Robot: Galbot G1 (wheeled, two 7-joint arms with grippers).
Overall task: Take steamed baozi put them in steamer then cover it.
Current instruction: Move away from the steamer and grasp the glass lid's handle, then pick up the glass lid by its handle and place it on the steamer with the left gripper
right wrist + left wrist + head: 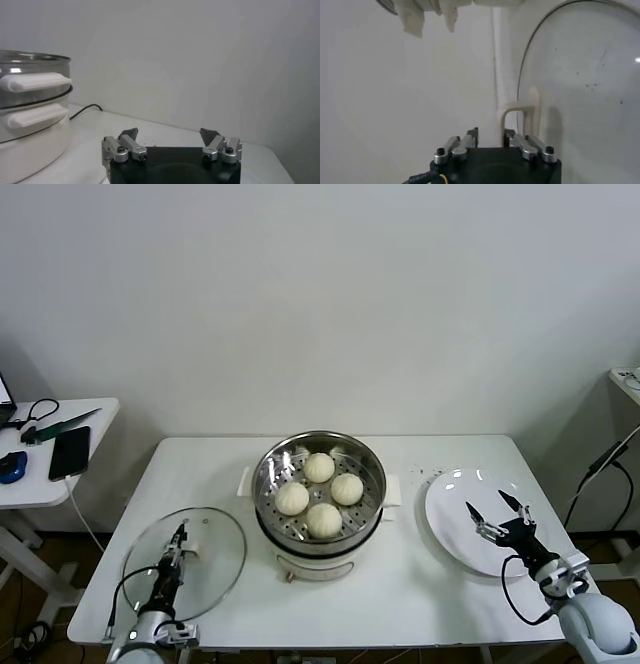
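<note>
4 cream-white domed baozi [320, 493] sat clustered on perforated insert inside steamer [372, 506], round shiny steel pot with white side handles, uncovered, mid-tabletop. Clear glass cover [215, 559] lay flat left of steamer, apart, white handle up.

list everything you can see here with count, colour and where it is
baozi: four, cream-white, inside the steamer
steamer: one, shiny steel on a cream base, table centre
cover: one, clear glass with a white handle, flat on the table to the robot's left
plate: one, white, bare, table's right side
side table: one, white, far left, holding a black phone
left hand: one, black, narrowed around the cover's handle
right hand: one, black, open above the plate
</note>
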